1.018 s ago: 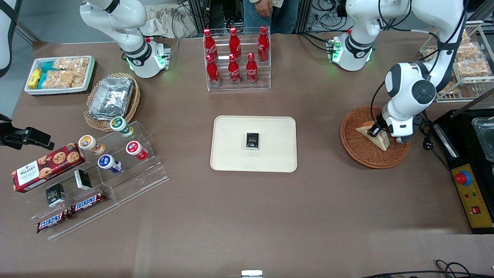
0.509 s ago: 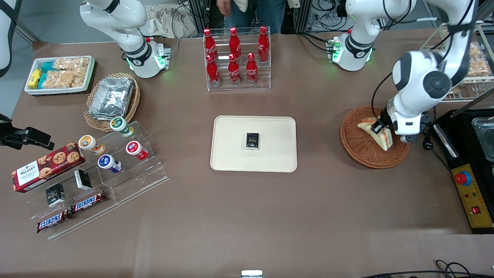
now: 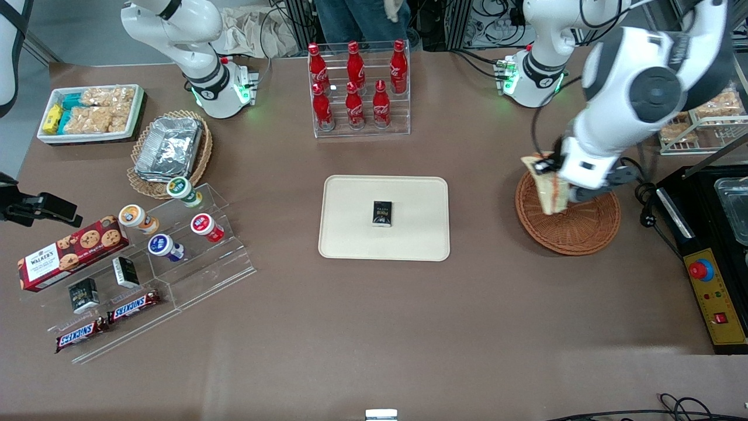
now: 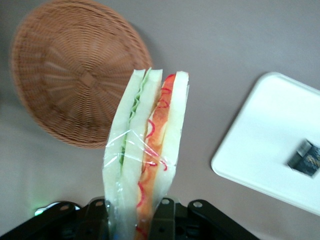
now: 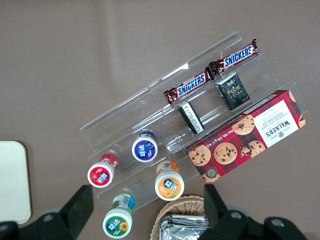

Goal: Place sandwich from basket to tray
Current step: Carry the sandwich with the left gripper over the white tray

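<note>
My left gripper (image 3: 552, 181) is shut on the plastic-wrapped sandwich (image 3: 548, 188) and holds it in the air above the rim of the reddish-brown wicker basket (image 3: 575, 225), on the side toward the tray. In the left wrist view the sandwich (image 4: 145, 155) stands edge-on between the gripper's (image 4: 142, 220) fingers, showing cream bread with green and reddish-orange filling; the basket (image 4: 75, 75) below holds nothing. The cream tray (image 3: 350, 240) lies at the table's middle, a small dark packet (image 3: 382, 213) on it; the tray also shows in the left wrist view (image 4: 260, 145).
A rack of red cola bottles (image 3: 357, 88) stands farther from the camera than the tray. A black control box (image 3: 716, 292) with a red button sits at the working arm's end. Snack displays, a foil-filled tan basket (image 3: 169, 153) and a white bin (image 3: 90, 112) lie toward the parked arm's end.
The gripper has lifted the sandwich out of the basket and carried it up and toward the tray. The basket is now bare.
</note>
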You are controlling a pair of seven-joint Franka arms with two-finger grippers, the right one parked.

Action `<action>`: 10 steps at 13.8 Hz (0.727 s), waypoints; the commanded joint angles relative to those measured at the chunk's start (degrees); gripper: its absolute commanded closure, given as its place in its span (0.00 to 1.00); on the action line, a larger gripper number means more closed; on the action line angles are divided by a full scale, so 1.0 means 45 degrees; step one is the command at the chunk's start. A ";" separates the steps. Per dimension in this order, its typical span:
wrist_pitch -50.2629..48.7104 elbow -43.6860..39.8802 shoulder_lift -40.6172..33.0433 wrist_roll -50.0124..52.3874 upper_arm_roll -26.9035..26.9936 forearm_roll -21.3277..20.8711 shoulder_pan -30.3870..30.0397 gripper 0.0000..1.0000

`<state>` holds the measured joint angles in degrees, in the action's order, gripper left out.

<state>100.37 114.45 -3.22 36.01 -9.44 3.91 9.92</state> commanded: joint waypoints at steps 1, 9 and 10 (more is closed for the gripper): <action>0.0952 -0.0141 0.0442 -0.0211 -0.0596 0.0458 0.0586 1.00; 0.6068 0.0524 0.3524 0.2465 -0.1302 -0.0301 0.2970 1.00; 0.6499 0.0544 0.4109 0.2350 -0.1302 -0.0437 0.3009 1.00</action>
<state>126.13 117.38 10.78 45.95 -15.70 3.80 23.18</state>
